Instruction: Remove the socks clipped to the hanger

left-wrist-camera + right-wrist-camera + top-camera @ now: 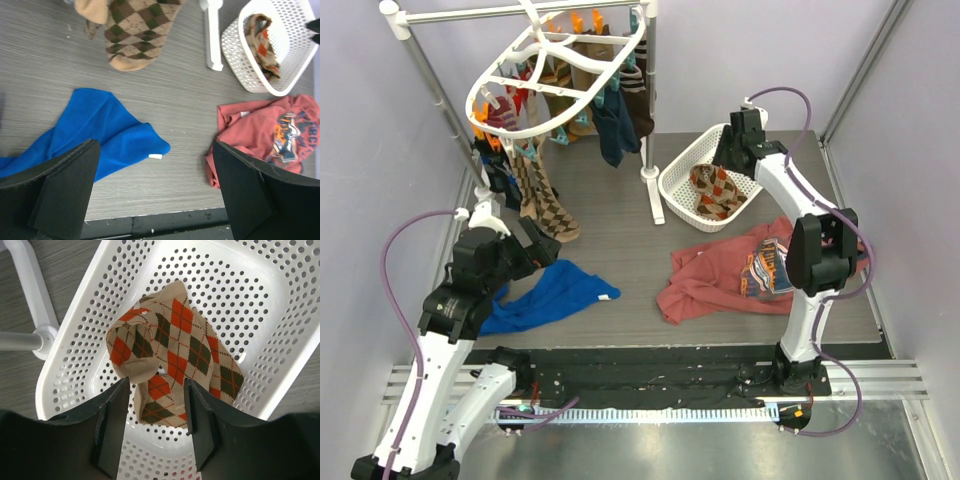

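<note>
1. Hanger (557, 75) is hanging tilted from the rail stand (651, 110) at the far left corner of the bench (620, 215).
2. Socks (542, 195) are dangling from its clips. Brown-tan argyle ones are hanging lowest on the left-edge side and seem to be touching the bench. A navy sock (613, 128) is hanging beside the stand's post. A red-white striped one is showing under the ring's left end.
3. One orange-brown argyle sock (175, 355) is lying crumpled inside the basket (250, 300), off the hanger.
4. Basket is sitting toward the far right corner, just beside the stand's foot.
5. Right arm (815, 250) is reaching over the basket. The right jaws are standing apart and gripping nothing, with fingers (112, 425) above the orange-brown argyle sock. Cannot tell whether they are touching it.
6. Left arm (450, 300) is sitting by the left edge. The left jaws are standing wide open and empty, with fingers (65, 185) framing the bench between the two shirts and apart from the hanging socks.
7. Blue shirt (545, 295) is lying spread out toward the near left corner, partly under the left arm.
8. Red shirt (720, 275) is lying crumpled toward the near right corner, against the right arm.
</note>
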